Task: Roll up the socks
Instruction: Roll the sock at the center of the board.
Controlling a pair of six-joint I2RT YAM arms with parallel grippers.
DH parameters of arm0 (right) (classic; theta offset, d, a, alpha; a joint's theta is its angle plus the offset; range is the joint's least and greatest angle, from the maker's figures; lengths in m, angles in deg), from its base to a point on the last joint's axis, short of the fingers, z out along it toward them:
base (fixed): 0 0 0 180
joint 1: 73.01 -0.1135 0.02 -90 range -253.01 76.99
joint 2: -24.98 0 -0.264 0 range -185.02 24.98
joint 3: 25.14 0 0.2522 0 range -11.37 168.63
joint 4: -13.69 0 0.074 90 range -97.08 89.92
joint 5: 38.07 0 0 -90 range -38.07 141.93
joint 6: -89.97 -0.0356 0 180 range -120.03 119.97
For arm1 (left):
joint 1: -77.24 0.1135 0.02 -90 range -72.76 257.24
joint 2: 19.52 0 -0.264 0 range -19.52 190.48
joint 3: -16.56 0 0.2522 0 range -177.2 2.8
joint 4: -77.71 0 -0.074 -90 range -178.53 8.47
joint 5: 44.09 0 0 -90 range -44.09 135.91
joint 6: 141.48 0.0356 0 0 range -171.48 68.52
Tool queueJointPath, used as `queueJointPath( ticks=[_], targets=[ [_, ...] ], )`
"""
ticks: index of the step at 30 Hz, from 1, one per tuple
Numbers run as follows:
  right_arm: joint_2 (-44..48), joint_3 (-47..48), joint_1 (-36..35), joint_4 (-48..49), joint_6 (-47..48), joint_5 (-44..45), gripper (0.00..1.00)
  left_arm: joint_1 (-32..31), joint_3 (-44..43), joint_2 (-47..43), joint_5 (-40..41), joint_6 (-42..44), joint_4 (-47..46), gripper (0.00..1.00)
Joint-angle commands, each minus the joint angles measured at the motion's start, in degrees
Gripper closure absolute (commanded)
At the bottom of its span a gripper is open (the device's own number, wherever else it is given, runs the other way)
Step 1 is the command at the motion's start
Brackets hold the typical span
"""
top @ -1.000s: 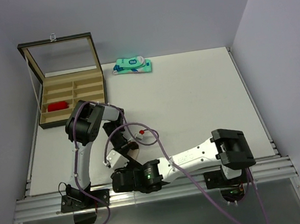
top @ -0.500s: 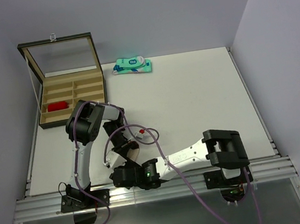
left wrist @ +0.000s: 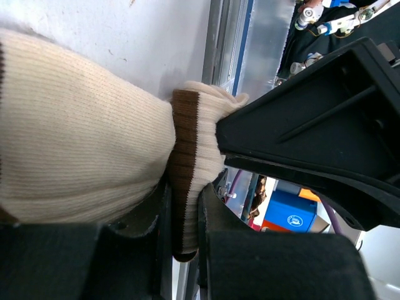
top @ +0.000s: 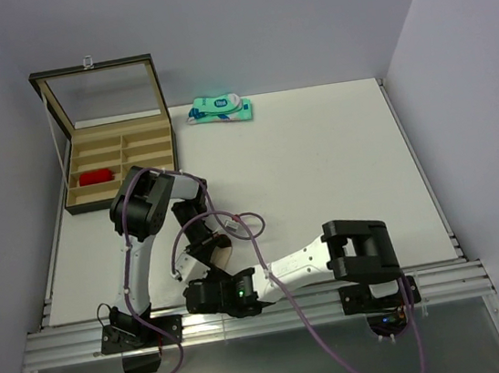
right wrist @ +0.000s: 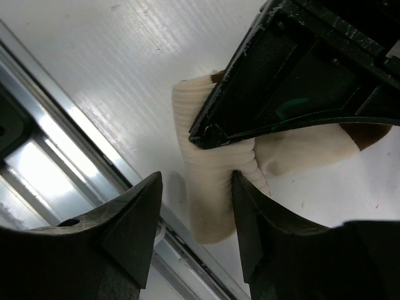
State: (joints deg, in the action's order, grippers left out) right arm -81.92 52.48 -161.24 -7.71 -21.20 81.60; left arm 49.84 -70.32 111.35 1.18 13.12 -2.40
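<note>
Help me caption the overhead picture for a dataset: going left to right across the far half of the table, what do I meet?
Wooden box with its lid raised, the red sock in its near-left compartment → teal-and-white packet.

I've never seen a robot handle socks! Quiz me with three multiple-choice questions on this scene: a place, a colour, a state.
1. Where is the red sock?
A) in a compartment of the wooden box
B) draped over the box's lid
C) on the floor

2. What colour is the band on the cream sock?
A) blue
B) green
C) brown

3. The left gripper is:
A) open and empty
B) clamped on the cream sock
C) holding the red sock

Answers: 1 A, the top view shows it lying inside a compartment. 2 C, the left wrist view shows a brown band. 3 B, its fingers pinch the sock at that band.
</note>
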Motion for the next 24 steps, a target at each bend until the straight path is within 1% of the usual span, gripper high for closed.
queueJointPath(
  ticks=[1, 2, 10, 12, 13, 15, 16, 17, 18, 21, 24],
  targets=[
    [-3.1, 0.0, 0.9, 1.0, -1.3, 3.5, 0.45, 0.5, -0.6, 3.5, 1.5, 2.1, -11.0, 0.98],
    [-3.4, -0.2, 0.9, 0.7, -1.3, 4.0, 0.48, 0.5, -0.6, 3.5, 1.4, 2.3, -10.8, 0.98],
    [-5.5, -1.3, 1.2, 1.8, -1.2, 5.8, 0.48, 0.4, -0.6, 2.9, 0.9, 2.7, -10.0, 0.93],
    [-6.1, -1.0, 1.2, 1.5, -1.3, 6.6, 0.50, 0.4, -0.6, 2.7, 1.0, 2.8, -9.8, 0.92],
    [-6.5, -1.0, 1.2, 1.7, -1.3, 6.6, 0.52, 0.4, -0.6, 2.7, 1.0, 2.6, -9.9, 0.91],
    [-6.8, -1.0, 1.2, 1.7, -1.5, 6.8, 0.63, 0.5, -0.5, 2.3, 0.8, 2.7, -9.8, 0.90],
    [-6.8, -1.1, 1.1, 1.5, -1.6, 6.8, 0.71, 0.4, -0.6, 2.2, 0.8, 2.5, -10.0, 0.89],
    [-6.8, -1.1, 1.2, 1.4, -1.7, 6.9, 0.87, 0.5, -0.7, 1.8, 0.6, 2.5, -10.0, 0.89],
    [-6.6, -1.3, 1.2, 1.2, -1.9, 6.9, 0.90, 0.5, -0.8, 1.3, 0.3, 2.4, -10.0, 0.87],
    [-5.6, -1.8, 1.2, 0.8, -1.8, 6.6, 0.94, 0.7, -1.9, 0.2, -0.7, 1.7, -10.3, 0.81],
    [-5.0, -2.2, 1.3, 0.1, -1.7, 6.5, 0.96, 1.6, -4.2, -1.1, -2.5, 1.3, -9.6, 0.76]
  ],
)
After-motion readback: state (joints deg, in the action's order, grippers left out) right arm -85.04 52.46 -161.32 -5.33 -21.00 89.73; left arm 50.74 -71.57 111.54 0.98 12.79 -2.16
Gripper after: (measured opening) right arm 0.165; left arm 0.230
